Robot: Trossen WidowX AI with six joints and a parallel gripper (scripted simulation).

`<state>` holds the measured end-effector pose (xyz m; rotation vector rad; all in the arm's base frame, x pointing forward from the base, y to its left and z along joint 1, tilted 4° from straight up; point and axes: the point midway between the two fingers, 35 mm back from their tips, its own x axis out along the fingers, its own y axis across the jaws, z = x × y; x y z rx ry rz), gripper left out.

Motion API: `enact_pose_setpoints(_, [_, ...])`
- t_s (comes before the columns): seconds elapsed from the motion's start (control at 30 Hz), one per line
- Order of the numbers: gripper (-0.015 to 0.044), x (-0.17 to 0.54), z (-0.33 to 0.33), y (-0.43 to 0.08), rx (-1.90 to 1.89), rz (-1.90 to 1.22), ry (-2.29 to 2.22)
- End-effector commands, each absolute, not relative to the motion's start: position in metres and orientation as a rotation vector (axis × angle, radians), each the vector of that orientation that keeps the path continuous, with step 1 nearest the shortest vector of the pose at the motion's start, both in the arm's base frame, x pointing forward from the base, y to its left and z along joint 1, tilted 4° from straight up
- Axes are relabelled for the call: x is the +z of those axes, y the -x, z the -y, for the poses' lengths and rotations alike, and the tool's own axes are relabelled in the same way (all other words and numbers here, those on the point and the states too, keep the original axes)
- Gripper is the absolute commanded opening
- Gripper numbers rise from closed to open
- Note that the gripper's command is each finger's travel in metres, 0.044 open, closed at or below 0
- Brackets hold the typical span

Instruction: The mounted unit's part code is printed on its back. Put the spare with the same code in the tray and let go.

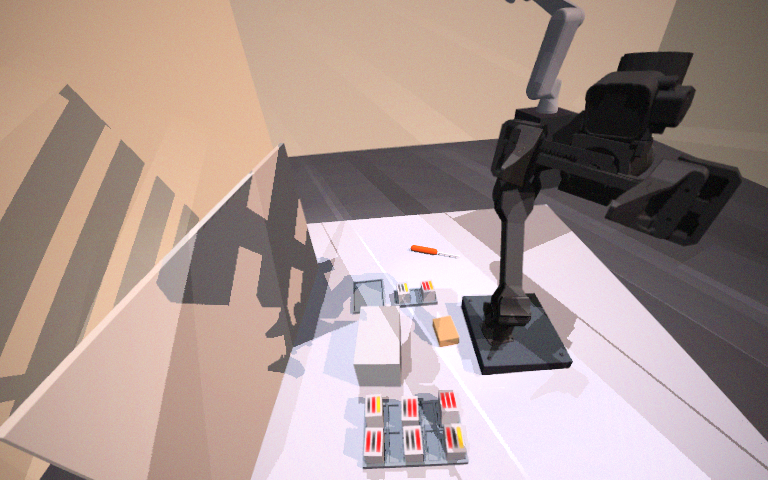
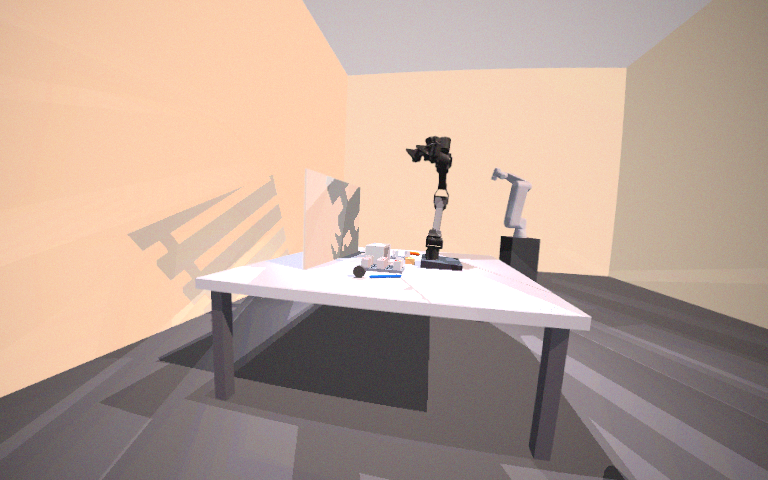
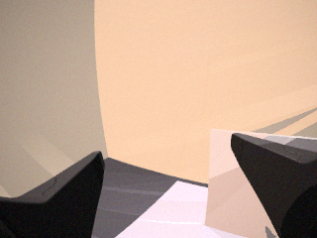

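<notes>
1. The top view looks down at a slant from high up, close to the table (image 1: 594, 396) (image 2: 396, 300) (image 3: 163, 213).
2. The exterior view looks almost level from past one table end, far back.
3. The wrist view looks out between the gripper's fingers, very near them.
4. All three share the upright panel (image 1: 226, 283) (image 2: 320, 226) (image 3: 228, 188).

Black arm (image 1: 512, 243) (image 2: 441, 175), boxy joints, (rather angular) fingertips
</notes>
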<state>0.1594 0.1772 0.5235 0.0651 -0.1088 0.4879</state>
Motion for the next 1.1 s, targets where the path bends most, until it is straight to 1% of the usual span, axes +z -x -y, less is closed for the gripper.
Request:
enact_pose_setpoints(0.0, [0.0426,0.523,-0.177,-0.159,0.488,0.109,-0.065])
enact_pose_setpoints(0.03, [0.0440,0.523,-0.177,-0.159,0.488,0.109,-0.065])
enact_pose_setpoints(0.2, [0.0440,0.523,-0.178,-0.160,0.486,0.107,-0.062])
enact_pose_setpoints(0.3, [0.0440,0.516,-0.185,-0.171,0.466,0.082,-0.018])
enact_pose_setpoints(0.47, [0.0440,0.482,-0.201,-0.220,0.385,-0.050,0.124])
enact_pose_setpoints(0.63, [0.0440,0.432,-0.197,-0.282,0.291,-0.267,0.255])
enact_pose_setpoints(0.87, [0.0440,0.349,-0.147,-0.358,0.149,-0.653,0.310])
enact_pose_setpoints(1.07, [0.0440,0.280,-0.073,-0.396,0.006,-0.989,0.198])
